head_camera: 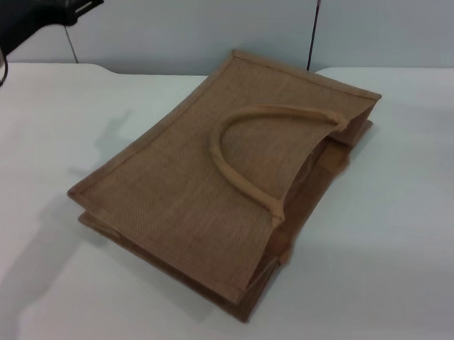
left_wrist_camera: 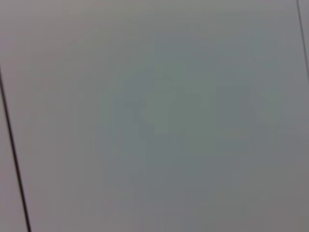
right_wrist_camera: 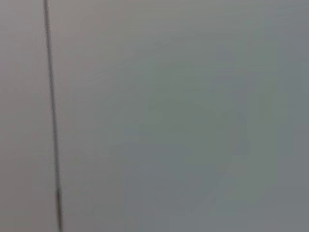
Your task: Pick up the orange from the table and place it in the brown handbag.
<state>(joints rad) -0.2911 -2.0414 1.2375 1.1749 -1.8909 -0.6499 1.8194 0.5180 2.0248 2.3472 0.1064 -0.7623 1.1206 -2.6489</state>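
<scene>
The brown handbag (head_camera: 213,193) lies flat on the white table (head_camera: 397,268), in the middle of the head view, with its looped handle (head_camera: 242,165) on top and its mouth towards the right. The orange is not in view in any frame. Part of my left arm (head_camera: 24,21) shows at the top left corner, raised above the table; its gripper fingers are out of view. My right arm and gripper are out of view. Both wrist views show only a plain grey wall.
A grey wall (head_camera: 206,28) with thin dark vertical seams stands behind the table's far edge. Bare tabletop lies to the left, right and front of the bag.
</scene>
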